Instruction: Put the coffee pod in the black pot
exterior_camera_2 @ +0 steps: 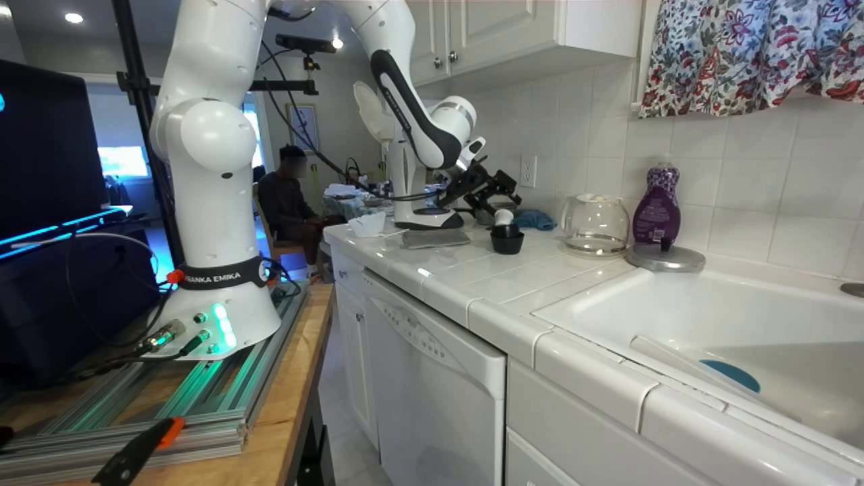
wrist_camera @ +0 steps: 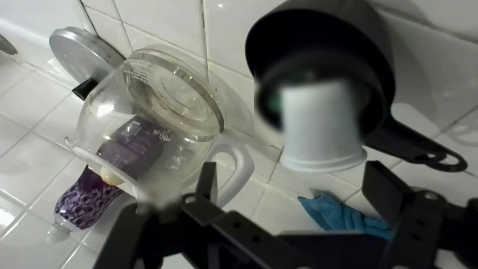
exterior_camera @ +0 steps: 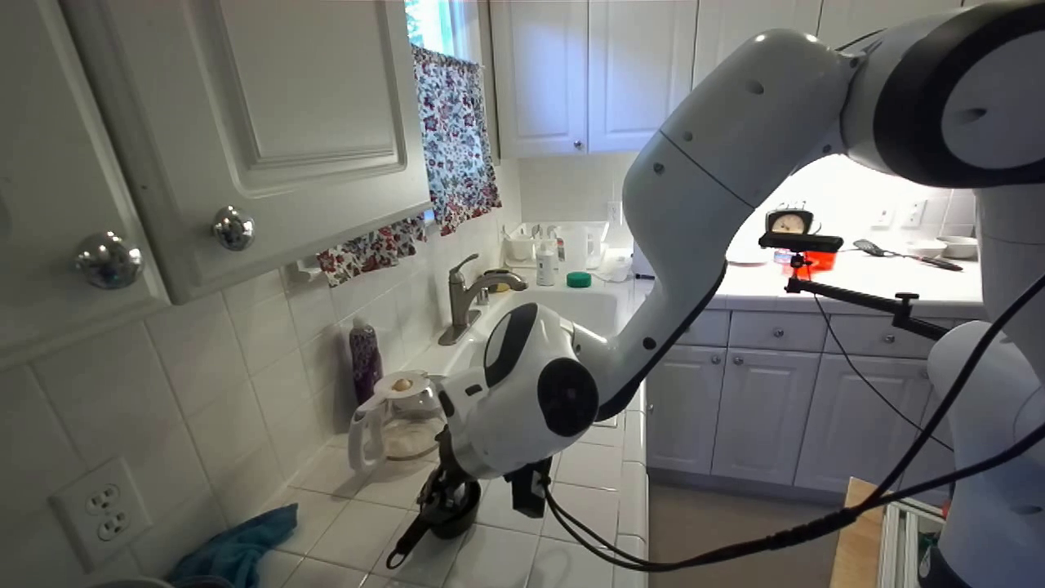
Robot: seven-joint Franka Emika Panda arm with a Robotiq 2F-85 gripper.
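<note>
The black pot [wrist_camera: 321,22] stands on the white tiled counter, its handle [wrist_camera: 414,145] pointing to the lower right in the wrist view. It also shows in both exterior views [exterior_camera: 461,523] [exterior_camera_2: 507,244]. The white coffee pod [wrist_camera: 321,127] is at the pot's mouth in the wrist view, slightly blurred. In an exterior view the pod [exterior_camera_2: 503,217] is just above the pot; whether it rests there or is in the air I cannot tell. My gripper [wrist_camera: 293,183] is open above the pot, its fingers apart from the pod. It also shows in both exterior views [exterior_camera: 443,488] [exterior_camera_2: 501,194].
A glass carafe [exterior_camera_2: 594,229] with a white handle stands close to the pot. A purple bottle [exterior_camera_2: 657,206] and a grey lid [exterior_camera_2: 665,258] are beside it. A blue cloth [exterior_camera: 241,543] lies near the wall. The sink [exterior_camera_2: 675,297] is beyond the carafe.
</note>
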